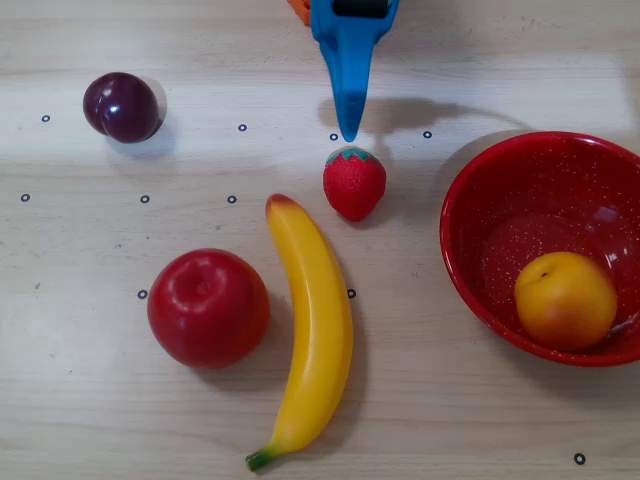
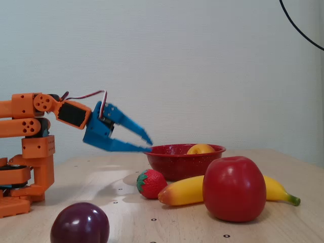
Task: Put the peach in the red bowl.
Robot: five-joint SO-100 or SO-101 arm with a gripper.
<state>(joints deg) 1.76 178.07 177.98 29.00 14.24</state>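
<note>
The peach (image 1: pixel 565 299) is round and orange-yellow and lies inside the red bowl (image 1: pixel 470 240) at the right of the overhead view. In the fixed view only the peach's top (image 2: pixel 200 149) shows above the bowl's rim (image 2: pixel 172 150). My blue gripper (image 1: pixel 348 128) comes in from the top edge of the overhead view, just above the strawberry. In the fixed view the gripper (image 2: pixel 148 144) hovers above the table left of the bowl, jaws slightly apart and empty.
A strawberry (image 1: pixel 354 182) lies just below the gripper tip. A banana (image 1: pixel 311 330), a red apple (image 1: pixel 208 307) and a dark plum (image 1: pixel 122 106) lie to the left on the wooden table. The orange arm base (image 2: pixel 25 152) stands at the left in the fixed view.
</note>
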